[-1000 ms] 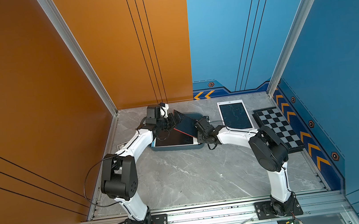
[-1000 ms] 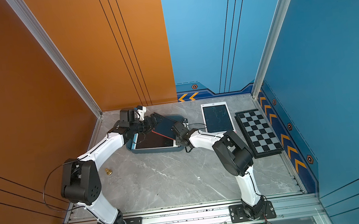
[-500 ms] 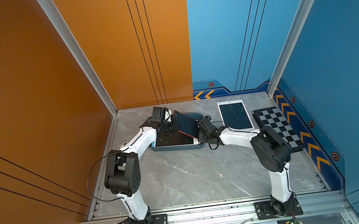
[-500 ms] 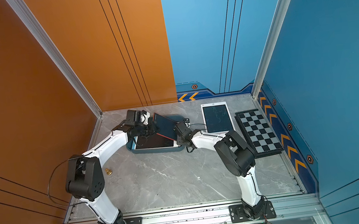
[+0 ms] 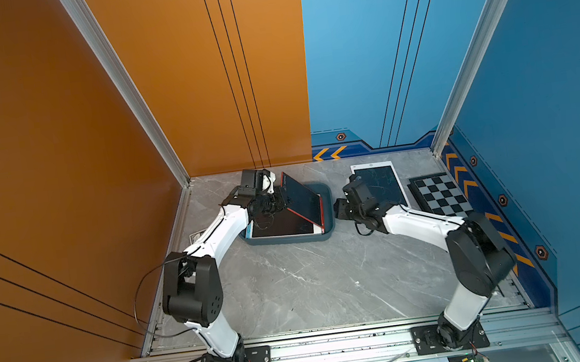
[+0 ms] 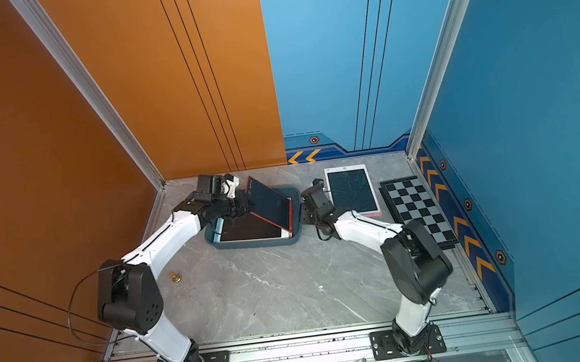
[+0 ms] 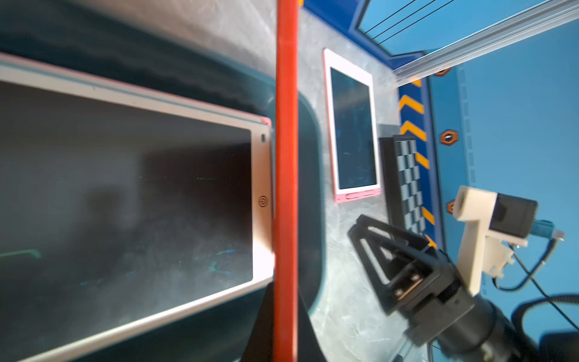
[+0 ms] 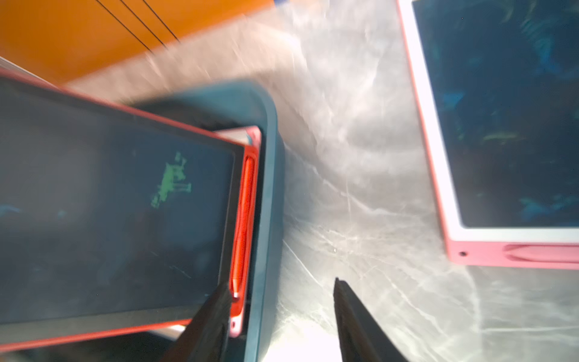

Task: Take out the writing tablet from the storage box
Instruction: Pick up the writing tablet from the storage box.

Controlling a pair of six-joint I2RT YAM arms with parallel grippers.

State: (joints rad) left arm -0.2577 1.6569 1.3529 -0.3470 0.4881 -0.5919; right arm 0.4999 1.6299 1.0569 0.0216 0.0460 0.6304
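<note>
The left gripper (image 5: pixel 283 200) is clamped on the raised edge of the red-framed writing tablet (image 5: pixel 303 203), which slants down from it into the storage box (image 5: pixel 288 241). Its low edge sits just inside the wall beside the right gripper (image 8: pixel 280 285), whose jaws stand apart, empty. Best lift upward, clearing that wall, without dragging the white-framed tablets (image 5: pixel 275 227) underneath.

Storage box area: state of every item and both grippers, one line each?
storage box: on the table, three tablets inside.
red-framed tablet: tilted, one edge raised, other edge in the box.
two white-framed tablets: flat in the box, underneath.
pink-edged tablet: flat on the table, outside the box.
chequered board: flat on the table.
left gripper: shut on the red-framed tablet.
right gripper: open, empty, beside the box.
</note>
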